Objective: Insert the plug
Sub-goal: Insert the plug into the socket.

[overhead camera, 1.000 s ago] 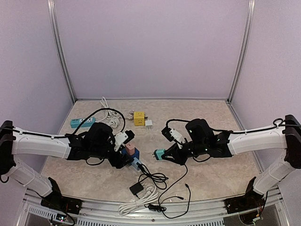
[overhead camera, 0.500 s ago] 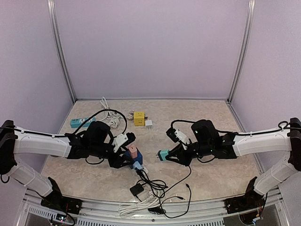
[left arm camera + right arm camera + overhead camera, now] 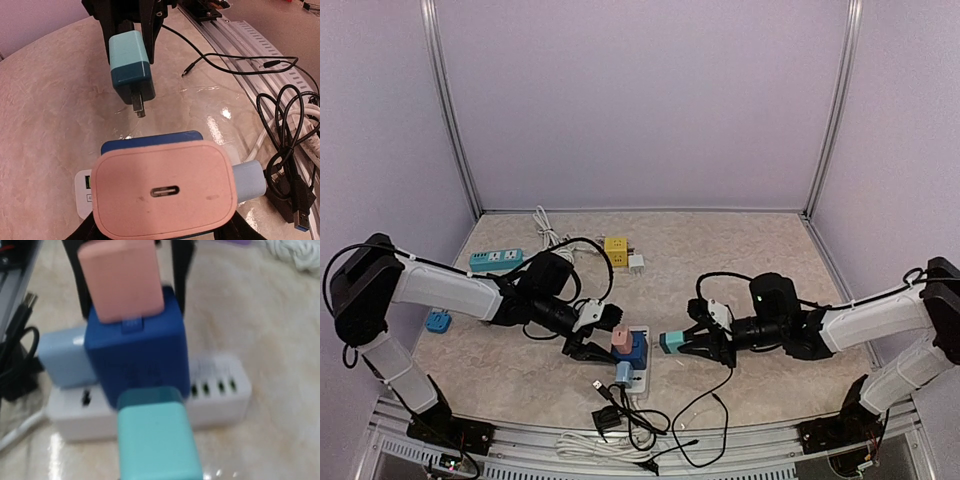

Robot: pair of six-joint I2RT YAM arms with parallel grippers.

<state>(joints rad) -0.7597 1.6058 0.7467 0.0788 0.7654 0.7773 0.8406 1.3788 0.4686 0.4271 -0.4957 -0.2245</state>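
Holding: my right gripper is pinching the teal plug by its sides, with the prongs aimed at the cube.
Clamp: my left gripper has its black fingers pressed in on both flanks of the cube, gripping it.
Plug: low over the table, just beside the cube on its right.
Gap: from the left wrist I read a band of bare table between prongs and cube, so they are apart.
Cube: dark blue, over the white strip. I cannot tell whether it is seated in it.
Pink: the charger sits fixed on the cube, on the side away from the plug.
Neighbour: a pale plug is on the strip, just beside the cube's near side.
Strip edge: a row of free slots shows next to the cube in the right wrist view.
Near side: cables lie tangled between the strip and the rail, so I have little room there.
Far side: I see open table beyond both grippers, up to a yellow block near the back.
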